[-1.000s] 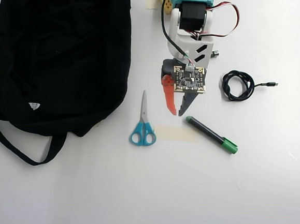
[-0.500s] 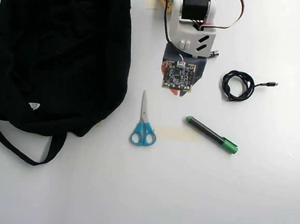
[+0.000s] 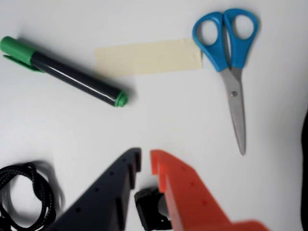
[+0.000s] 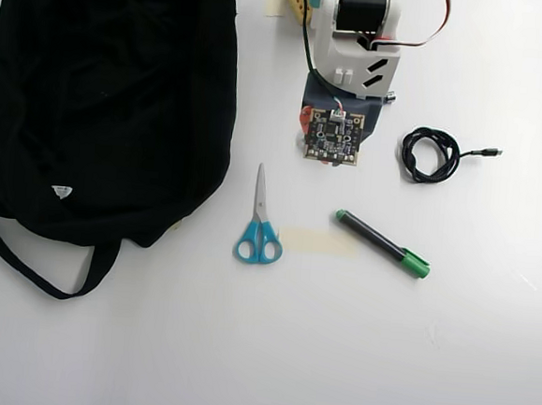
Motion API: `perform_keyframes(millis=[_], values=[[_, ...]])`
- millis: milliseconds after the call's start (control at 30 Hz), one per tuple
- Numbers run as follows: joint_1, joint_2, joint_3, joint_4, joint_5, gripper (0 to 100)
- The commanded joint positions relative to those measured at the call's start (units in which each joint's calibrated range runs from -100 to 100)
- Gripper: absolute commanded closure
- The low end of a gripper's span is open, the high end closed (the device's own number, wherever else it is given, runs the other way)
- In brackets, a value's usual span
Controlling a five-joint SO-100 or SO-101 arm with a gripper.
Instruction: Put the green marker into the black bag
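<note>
A: In the wrist view, where was the marker (image 3: 62,72)?

B: Far left, flat on the bench (image 3: 159,125), cap at the left edge. The hand (image 3: 145,163) hung nearer, its black and orange fingers a narrow gap apart, clamped on nothing.

A: Risks there?

B: I judged the gap too narrow for the barrel as it stood. The tape (image 3: 148,57) and scissors (image 3: 230,62) lay to its right, and the cable (image 3: 24,192) near left. A reach swinging wide could have snagged the cable.

A: And from overhead?

B: The marker (image 4: 380,242) lay right of centre, slanted, with the tape (image 4: 317,241) just beside its left end. The bag (image 4: 110,96) filled the far left, well apart from it. The scissors (image 4: 260,228) sat between them. The hand was partly hidden under the arm (image 4: 342,77).

A: So the carry was the worry?

B: Yes. A round barrel might have rolled from a poor pinch, and a low carry could have knocked the scissors. I couldn't see the bag's opening, so the drop might have landed on closed fabric.
</note>
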Motion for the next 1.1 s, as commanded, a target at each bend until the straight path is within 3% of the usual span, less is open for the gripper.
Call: perform_keyframes(millis=[0,1067], values=[[-0.34,-2.94,-1.81,0.27,-0.28,98],[-3.93,-1.7,0.08,-0.34,0.2,98]])
